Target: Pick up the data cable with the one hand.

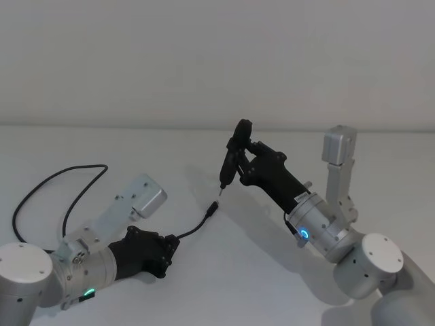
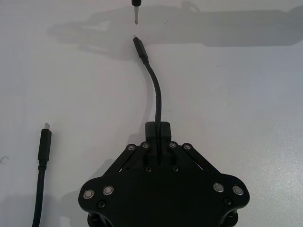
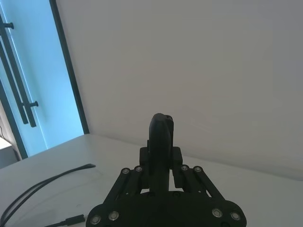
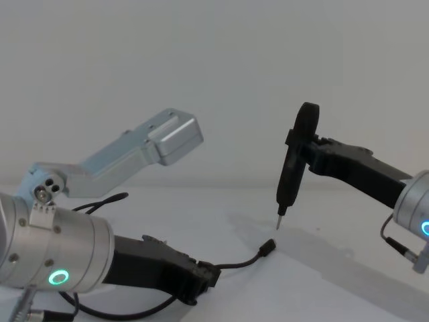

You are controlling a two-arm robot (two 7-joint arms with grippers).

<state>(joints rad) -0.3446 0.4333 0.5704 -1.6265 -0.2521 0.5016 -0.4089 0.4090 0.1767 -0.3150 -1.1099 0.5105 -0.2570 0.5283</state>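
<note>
Over white table (image 1: 238,288), left gripper (image 1: 171,242) pinches the data cable (image 1: 197,227); right gripper (image 1: 245,161) clasps a pen-like tool (image 1: 228,166)

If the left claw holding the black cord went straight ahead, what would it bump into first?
Likely the metal tip of the slim black pen-like tool, just beyond the thin black data cable's plug; depth is uncertain.
</note>
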